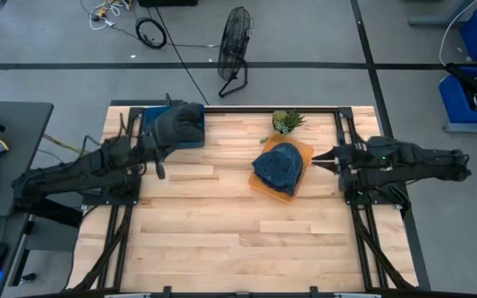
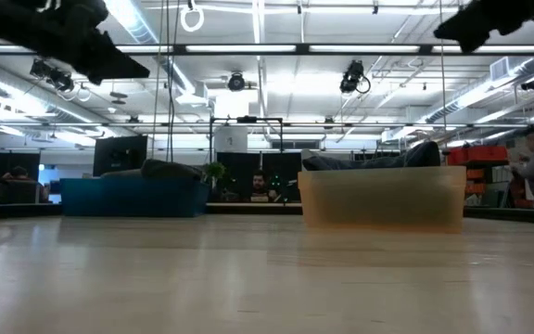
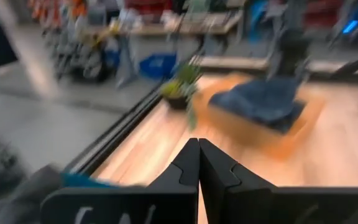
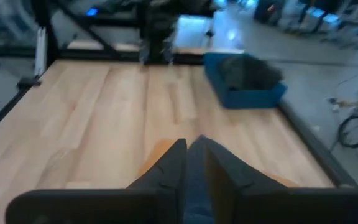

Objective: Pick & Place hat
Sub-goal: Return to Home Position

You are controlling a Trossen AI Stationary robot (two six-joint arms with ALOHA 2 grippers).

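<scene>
The biggest risk is sitting at the right hand [image 1: 315, 157]: its fingers are pressing together on nothing, and it is hovering just beside the tray [image 2: 383, 195]. A low swing home could be catching the tray's wall or dragging the hat [image 1: 278, 164] lying in it.

The left hand [image 3: 198, 146], fingers also together and empty, is hanging near the bin [image 4: 253, 98]. A careless elbow could be nudging the bin along the smooth counter [image 1: 222, 232]. The caps [image 1: 179, 122] are resting in the bin, heaped above its rim, so a jolt might be tipping one out.

The caps are looking like soft, dark, slumped fabric. The bin is showing as a rigid blue box. The hat is dark blue, domed and rumpled. The tray is looking shallow, amber and translucent. The counter is pale planked wood.
</scene>
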